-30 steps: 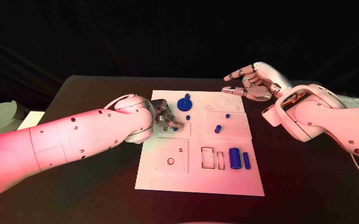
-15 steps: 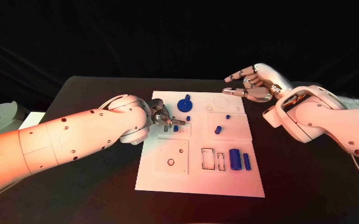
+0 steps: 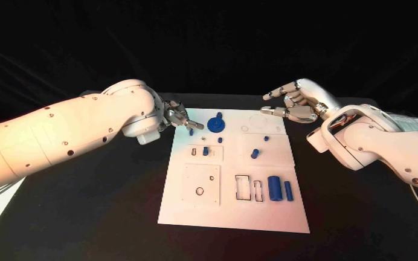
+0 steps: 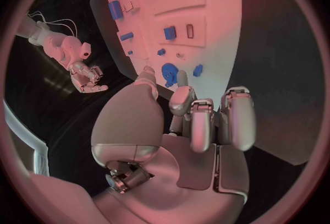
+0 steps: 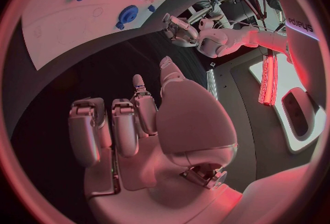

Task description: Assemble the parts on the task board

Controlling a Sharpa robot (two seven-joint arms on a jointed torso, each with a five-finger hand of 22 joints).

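White task board (image 3: 234,203) mid-table with blue parts (image 3: 279,187) on it, left hand (image 3: 179,118) at its far left corner, empty with fingers apart in its wrist view, right hand (image 3: 295,101) spread, empty, beyond far right corner

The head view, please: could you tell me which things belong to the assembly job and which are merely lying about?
Job:
- white plate task board
- blue round gear-like part
- two blue cylinder parts
- small blue block part
- small blue peg part

Lying about:
- black table, nothing loose visible

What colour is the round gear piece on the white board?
Blue. The round gear piece on the task board shows best in the head view.
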